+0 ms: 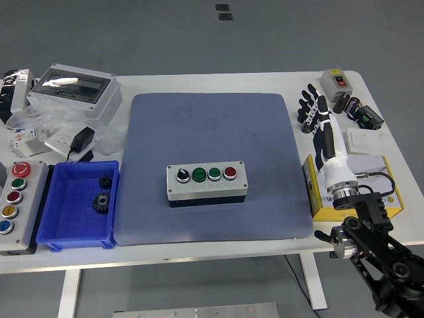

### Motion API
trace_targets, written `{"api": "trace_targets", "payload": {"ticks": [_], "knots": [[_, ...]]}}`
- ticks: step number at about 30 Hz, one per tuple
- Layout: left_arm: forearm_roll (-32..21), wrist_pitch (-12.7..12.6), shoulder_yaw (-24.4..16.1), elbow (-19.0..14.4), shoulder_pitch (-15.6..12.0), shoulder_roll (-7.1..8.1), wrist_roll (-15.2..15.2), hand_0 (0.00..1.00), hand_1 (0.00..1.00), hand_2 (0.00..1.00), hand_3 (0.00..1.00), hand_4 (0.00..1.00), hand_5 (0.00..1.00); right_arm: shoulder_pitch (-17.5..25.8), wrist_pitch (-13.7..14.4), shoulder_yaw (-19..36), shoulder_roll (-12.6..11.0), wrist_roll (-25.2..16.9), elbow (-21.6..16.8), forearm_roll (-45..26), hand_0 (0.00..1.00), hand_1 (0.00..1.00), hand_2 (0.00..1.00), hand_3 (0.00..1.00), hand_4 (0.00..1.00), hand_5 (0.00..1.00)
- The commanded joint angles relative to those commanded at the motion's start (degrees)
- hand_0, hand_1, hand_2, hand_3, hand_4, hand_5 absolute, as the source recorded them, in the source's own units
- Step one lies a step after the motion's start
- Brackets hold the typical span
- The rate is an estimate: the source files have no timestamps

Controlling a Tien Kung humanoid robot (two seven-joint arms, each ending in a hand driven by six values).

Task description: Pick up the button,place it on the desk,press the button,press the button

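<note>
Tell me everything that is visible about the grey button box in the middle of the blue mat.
The button box is a long grey case, plastic by its look, with a darker base. On its top sits one row of four controls: a black and white selector knob at the left, two green buttons, then a red button at the right. It lies flat, lengthwise across the blue mat, near its middle. Nothing touches it except the mat; the right hand is far off, beyond the mat's right edge.

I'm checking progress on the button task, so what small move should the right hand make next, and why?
Probably keep the right hand still, open beside the mat. The hand hovers open at the mat's right edge, holding nothing, well clear of the box, which already sits on the mat with its buttons facing up.
</note>
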State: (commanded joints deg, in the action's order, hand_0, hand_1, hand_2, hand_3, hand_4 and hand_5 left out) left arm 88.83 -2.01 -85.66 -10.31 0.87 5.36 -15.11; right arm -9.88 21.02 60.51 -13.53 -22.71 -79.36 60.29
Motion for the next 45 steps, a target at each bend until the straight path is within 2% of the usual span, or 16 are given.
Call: {"api": "trace_targets", "payload": {"ticks": [9, 16, 17, 40, 41, 45], "knots": [[-0.08, -0.32, -0.98, 0.00, 0.15, -0.18, 0.29, 0.620, 0.618, 0.547, 0.597, 0.645, 0.191, 0.25, -2.33, -0.08, -0.18, -1.17, 0.32, -3.10, 0.933, 0.920, 0.940, 0.945, 0.998, 0.998], [0.66, -0.44, -1.92, 0.00, 0.09, -0.23, 0.15, 0.620, 0.618, 0.549, 0.598, 0.648, 0.193, 0.26, -2.63, -0.78, 0.08, -1.13, 0.59, -3.63, 0.923, 0.907, 0.928, 0.942, 0.998, 0.998], [0.62, -0.46, -1.93, 0.00, 0.13, -0.18, 0.18, 0.620, 0.618, 0.562, 0.615, 0.670, 0.284, 0.27, -2.67, -0.76, 0.09, -1.09, 0.57, -3.61, 0.910, 0.893, 0.926, 0.955, 0.998, 0.998], [-0.24, -0.62, -1.54, 0.00, -1.15, -0.62, -0.36, 0.620, 0.618, 0.564, 0.622, 0.677, 0.294, 0.67, -2.95, 0.56, 0.46, -1.26, 0.61, -4.34, 0.905, 0.890, 0.915, 0.940, 0.998, 0.998], [-0.22, -0.63, -1.57, 0.00, -1.21, -0.64, -0.38, 0.620, 0.618, 0.565, 0.623, 0.681, 0.320, 0.69, -2.96, 0.59, 0.46, -1.27, 0.59, -4.37, 0.903, 0.887, 0.913, 0.936, 0.998, 0.998], [-0.13, -0.67, -1.73, 0.00, -1.48, -0.72, -0.44, 0.620, 0.618, 0.565, 0.623, 0.681, 0.320, 0.90, -2.99, 0.85, 0.51, -1.29, 0.53, -4.41, 0.903, 0.887, 0.913, 0.936, 0.998, 0.998]]}}
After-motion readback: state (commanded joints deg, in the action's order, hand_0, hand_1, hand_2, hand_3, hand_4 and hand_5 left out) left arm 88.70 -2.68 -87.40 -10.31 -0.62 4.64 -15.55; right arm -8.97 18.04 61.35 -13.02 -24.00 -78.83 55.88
